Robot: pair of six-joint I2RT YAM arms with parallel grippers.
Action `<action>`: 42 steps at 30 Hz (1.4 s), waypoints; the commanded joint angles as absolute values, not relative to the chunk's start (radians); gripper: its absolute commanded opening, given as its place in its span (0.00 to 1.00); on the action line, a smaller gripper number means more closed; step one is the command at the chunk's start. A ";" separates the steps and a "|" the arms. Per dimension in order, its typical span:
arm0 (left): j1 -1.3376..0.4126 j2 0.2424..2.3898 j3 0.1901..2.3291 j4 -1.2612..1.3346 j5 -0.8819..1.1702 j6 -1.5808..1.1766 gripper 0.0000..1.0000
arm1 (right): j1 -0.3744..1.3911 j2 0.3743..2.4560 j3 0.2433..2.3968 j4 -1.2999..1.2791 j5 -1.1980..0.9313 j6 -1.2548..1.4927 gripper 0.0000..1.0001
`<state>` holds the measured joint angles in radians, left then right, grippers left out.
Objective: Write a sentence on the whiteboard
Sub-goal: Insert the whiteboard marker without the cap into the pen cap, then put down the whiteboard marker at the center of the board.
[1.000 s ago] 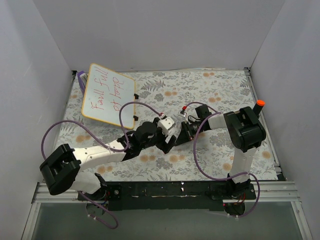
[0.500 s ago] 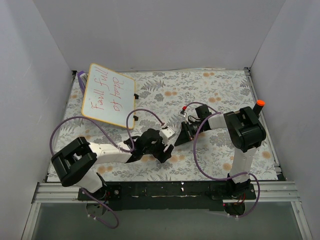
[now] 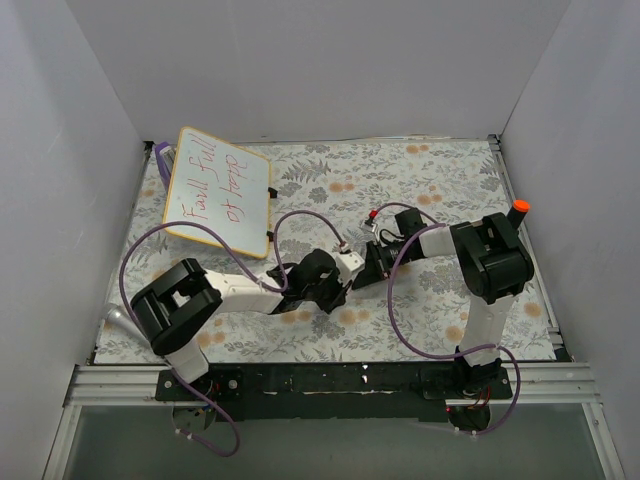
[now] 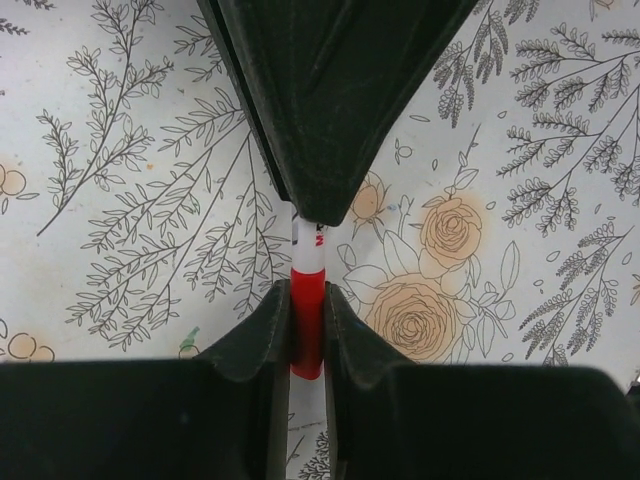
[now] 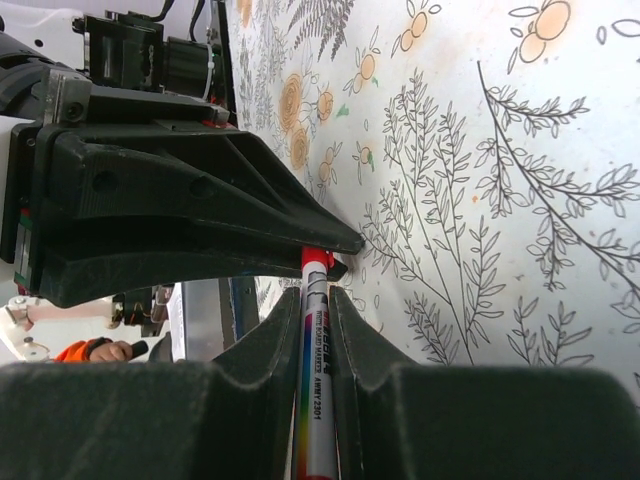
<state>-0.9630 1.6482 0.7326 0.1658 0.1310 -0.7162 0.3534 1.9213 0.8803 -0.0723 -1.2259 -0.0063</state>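
All fingers [image 4: 250, 345] on marker [image 4: 307, 325], whiteboard [image 3: 256, 205] apart

A red marker cap [image 4: 307, 330] between the left fingers [image 4: 258, 340]

Top external view: bright, even, diffuse light is received from overhead. Soft, short shadows are thrown onto the floral table cover [image 3: 420, 180] beneath both arms. The whiteboard [image 3: 218, 192] at its far left corner is evenly lit. Focus is sharp throughout.

Left wrist view: the cover is rendered crisp. The left gripper [image 4: 307, 300] above it is recorded dark, with little detail, and blurred.

Right wrist view: the cover is nearly washed out at its upper right. Print on the marker [image 5: 313, 390] is kept legible. The right gripper [image 5: 313, 300] is rendered soft and underexposed.
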 commanded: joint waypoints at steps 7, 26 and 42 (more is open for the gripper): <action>-0.934 1.709 0.948 0.204 0.090 -0.670 0.00 | 0.382 1.936 0.870 -0.067 -1.227 -0.008 0.01; -0.878 0.838 0.742 -0.168 -0.166 -0.926 0.98 | 0.265 1.922 0.930 -0.195 -1.089 -0.139 0.08; -0.857 0.445 0.637 -0.456 -0.198 -1.129 0.98 | 0.264 1.763 1.460 -0.741 -0.600 -0.508 0.62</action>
